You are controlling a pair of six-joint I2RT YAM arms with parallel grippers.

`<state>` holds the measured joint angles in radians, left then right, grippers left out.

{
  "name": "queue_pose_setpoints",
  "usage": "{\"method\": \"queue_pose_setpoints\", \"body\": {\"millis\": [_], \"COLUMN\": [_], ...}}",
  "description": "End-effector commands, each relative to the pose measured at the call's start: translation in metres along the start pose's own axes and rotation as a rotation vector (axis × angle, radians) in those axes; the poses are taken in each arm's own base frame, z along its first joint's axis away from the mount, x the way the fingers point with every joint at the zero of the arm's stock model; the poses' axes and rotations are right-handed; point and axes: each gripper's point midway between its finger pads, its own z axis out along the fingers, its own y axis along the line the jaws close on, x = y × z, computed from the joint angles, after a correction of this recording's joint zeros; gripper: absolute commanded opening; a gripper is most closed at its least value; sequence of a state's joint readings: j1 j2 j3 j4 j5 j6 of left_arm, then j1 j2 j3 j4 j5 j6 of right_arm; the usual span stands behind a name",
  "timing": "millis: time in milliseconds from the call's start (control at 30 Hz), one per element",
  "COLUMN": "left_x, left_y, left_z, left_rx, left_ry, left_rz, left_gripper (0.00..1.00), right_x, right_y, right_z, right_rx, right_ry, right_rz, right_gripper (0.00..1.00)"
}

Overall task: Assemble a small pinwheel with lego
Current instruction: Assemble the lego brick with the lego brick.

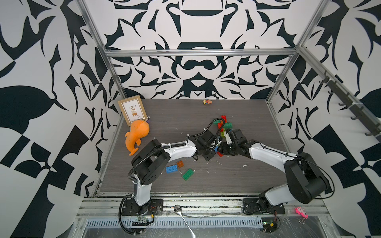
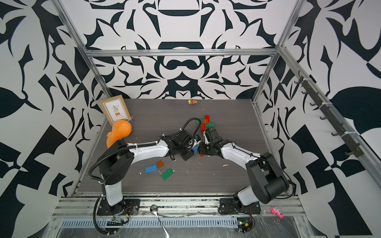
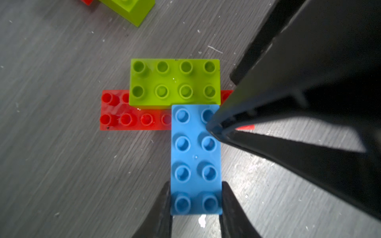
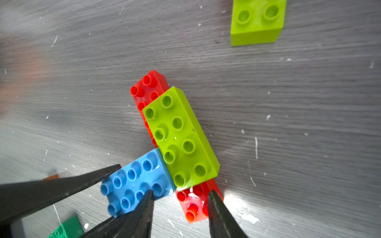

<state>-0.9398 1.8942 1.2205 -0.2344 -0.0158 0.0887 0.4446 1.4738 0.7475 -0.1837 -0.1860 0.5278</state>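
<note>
Left gripper pinches the blue brick by its long sides; the far end sits on the red brick, against the lime brick, on the desk. Right gripper is part-open around the red end. Light, stiff, slick plastic, probably best gripped by flat sides.

No legible text, label, brand or number anywhere.

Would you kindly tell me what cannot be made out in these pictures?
- Both top views: the wrists hide most of the build.
- Right wrist view: the bottom edge cuts off the green brick, and the top edge cuts off the spare lime brick.
- Both top views: the figurine is too small to identify.
</note>
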Motion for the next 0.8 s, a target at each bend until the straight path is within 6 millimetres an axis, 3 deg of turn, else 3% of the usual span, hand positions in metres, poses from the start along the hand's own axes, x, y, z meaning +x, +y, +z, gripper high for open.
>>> {"method": "queue_pose_setpoints", "body": {"millis": [0, 300, 400, 533, 767], "left_x": [0.015, 0.023, 0.017, 0.011, 0.012], "left_y": [-0.015, -0.012, -0.017, -0.017, -0.012], "left_z": [0.006, 0.013, 0.010, 0.010, 0.012], "left_rx": [0.025, 0.012, 0.039, 0.036, 0.029], "left_ry": [0.079, 0.103, 0.061, 0.056, 0.085], "left_rz": [0.092, 0.126, 0.132, 0.122, 0.071], "left_gripper": [0.27, 0.24, 0.24, 0.24, 0.24], "right_x": [0.023, 0.035, 0.035, 0.025, 0.004], "right_y": [-0.056, -0.062, -0.065, -0.049, -0.014], "right_z": [0.000, 0.005, 0.005, -0.002, -0.035], "right_rx": [0.245, 0.246, 0.250, 0.181, 0.040], "right_ry": [0.057, 0.072, 0.065, 0.049, -0.024], "right_rz": [0.065, 0.118, 0.131, 0.119, 0.000], "right_gripper": [0.44, 0.37, 0.37, 0.36, 0.42]}}
